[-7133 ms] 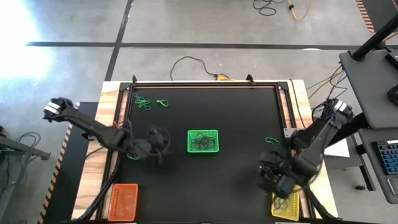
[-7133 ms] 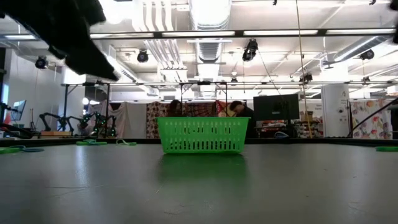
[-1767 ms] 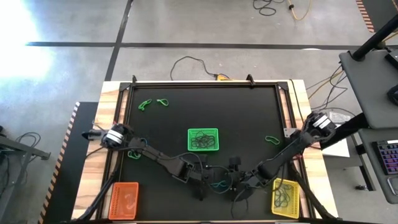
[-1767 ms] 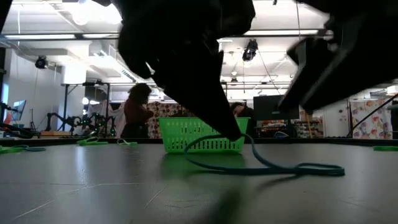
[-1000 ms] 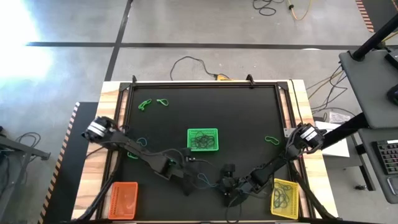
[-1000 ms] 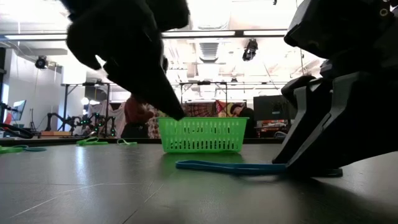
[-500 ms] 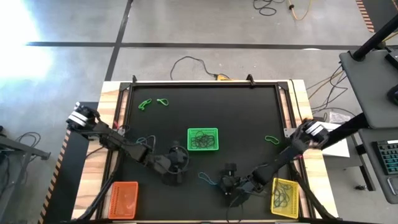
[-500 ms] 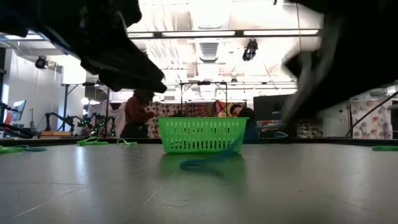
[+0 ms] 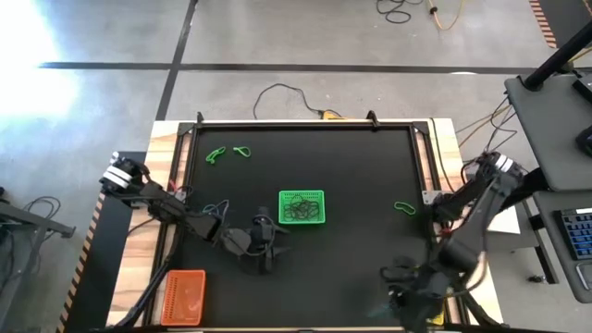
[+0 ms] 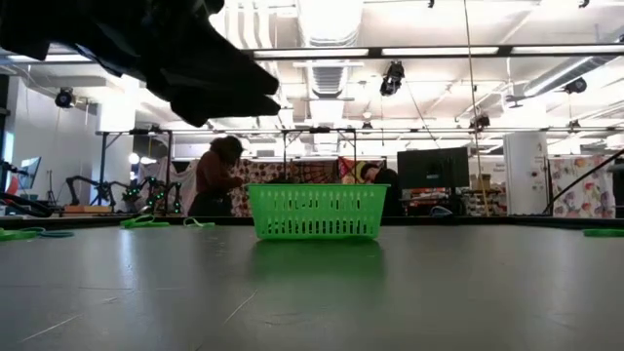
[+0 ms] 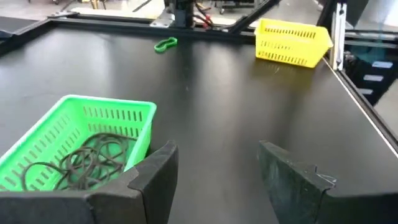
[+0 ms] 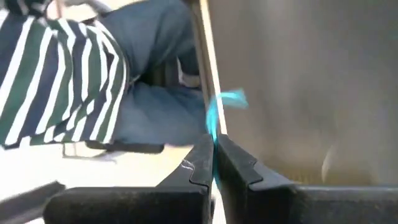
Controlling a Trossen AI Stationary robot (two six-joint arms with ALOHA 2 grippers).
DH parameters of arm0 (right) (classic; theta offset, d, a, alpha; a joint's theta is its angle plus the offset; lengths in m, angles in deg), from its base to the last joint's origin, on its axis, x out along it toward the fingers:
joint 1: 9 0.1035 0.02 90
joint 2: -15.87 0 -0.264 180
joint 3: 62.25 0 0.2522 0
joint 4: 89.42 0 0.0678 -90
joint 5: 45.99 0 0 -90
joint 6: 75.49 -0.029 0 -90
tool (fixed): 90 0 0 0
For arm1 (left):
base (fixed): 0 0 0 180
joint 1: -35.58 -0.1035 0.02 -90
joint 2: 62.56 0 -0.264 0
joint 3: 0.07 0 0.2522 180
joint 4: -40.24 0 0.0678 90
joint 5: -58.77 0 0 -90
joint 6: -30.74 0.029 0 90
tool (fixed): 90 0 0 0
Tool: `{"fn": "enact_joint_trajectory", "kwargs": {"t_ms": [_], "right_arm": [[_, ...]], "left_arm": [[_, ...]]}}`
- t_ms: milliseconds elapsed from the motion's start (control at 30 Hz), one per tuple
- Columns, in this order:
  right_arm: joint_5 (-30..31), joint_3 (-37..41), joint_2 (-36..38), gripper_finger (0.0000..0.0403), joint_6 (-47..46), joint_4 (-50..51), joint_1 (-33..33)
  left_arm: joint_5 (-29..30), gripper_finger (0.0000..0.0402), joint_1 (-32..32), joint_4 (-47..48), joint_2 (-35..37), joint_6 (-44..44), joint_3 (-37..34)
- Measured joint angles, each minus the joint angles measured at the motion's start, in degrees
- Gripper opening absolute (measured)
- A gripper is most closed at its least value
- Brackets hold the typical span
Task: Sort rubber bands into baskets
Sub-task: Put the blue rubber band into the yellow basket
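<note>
My right gripper (image 12: 213, 149) is shut on a blue rubber band (image 12: 225, 99) and hangs blurred over the table's near right corner (image 9: 407, 289), where it hides the yellow basket (image 11: 291, 42). My left gripper (image 11: 214, 162) stands open above the table (image 9: 264, 242), just near-left of the green basket (image 9: 302, 208), which holds dark loops. The orange basket (image 9: 183, 296) stands at the near left. Green rubber bands lie at the far left (image 9: 215, 154) and at the right (image 9: 404, 208). My right gripper pinches the blue rubber band between its two fingertips, at a stretch of the loop (image 12: 212, 127) right at the tips. A short bent piece of the band sticks out past the fingers, clear of the table. The remainder of the loop is hidden by the fingers.
A raised black frame (image 9: 305, 126) runs round the black table top. In the right wrist view a seated person in a striped top (image 12: 68, 81) shows beyond the table's edge. A green rubber band lies between the green basket and the right edge.
My right gripper has shut on the blue rubber band, lifted it clear of the table and swung quickly toward the near right corner. My left gripper has drawn back from the near middle toward the far left and risen, staying open.
</note>
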Motion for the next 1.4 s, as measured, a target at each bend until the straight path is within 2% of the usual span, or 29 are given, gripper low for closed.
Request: {"fn": "enact_joint_trajectory", "kwargs": {"t_ms": [100,200,300,367,500,633,800,933,1000,1133,1233,1400], "right_arm": [[0.08,-0.77,1.74,0.0009,-12.25,6.62,3.54],[-3.86,0.89,1.56,0.0009,-22.06,9.46,6.66],[-9.32,3.07,0.56,0.0009,-29.06,9.79,8.9],[-9.87,4.65,-0.65,0.0009,-31.17,8.89,9.37],[-9.61,7.65,-3.56,0.0009,-29.46,4.19,9.12],[-10.11,10.3,-8.13,0.0009,-24.21,4.48,9.15],[-10.92,13.77,-12.7,0.0009,-19.36,4.3,8.76],[-17.15,15.72,-15.58,0.0012,-15.35,5.62,7.43],[-17.76,16.23,-16.34,0.0021,-15.29,7.9,7.02],[-19.5,16.47,-16.2,0.0058,-15.75,9.7,6.7],[-18.28,15.18,-15.07,0.0101,-17.7,10.04,6.73],[-15.65,10.07,-13.26,0.0172,-18.23,16.64,6.72]], "left_arm": [[-1.44,0.0203,0.01,-0.18,-1.99,0.67,1.78],[-2.97,0.0203,0.01,1.74,-3.49,2.21,3.64],[-9.03,0.0203,-0.01,9.69,-3.58,3.85,6.15],[-11.05,0.0203,0.03,15.49,-2.34,5.03,8.59],[-9.18,0.0203,0.17,30.09,1.24,5.62,12.99],[-6.04,0.0203,-0.03,42.44,4.81,4.03,15.2],[-6.68,0.0203,-1.17,58.42,7.56,-3.11,15.76],[-6.68,0.0203,-1.93,72.07,9.37,-11.4,15.75],[-6.7,0.0203,-2.03,77.75,9.85,-15.5,15.69],[-6.71,0.0203,-2.04,88.04,10.89,-22.41,15.69],[-6.67,0.02,-2.04,96.23,12.52,-27.7,15.63],[-9.04,0.0184,-2.07,101.12,16.78,-32.77,14.77]]}}
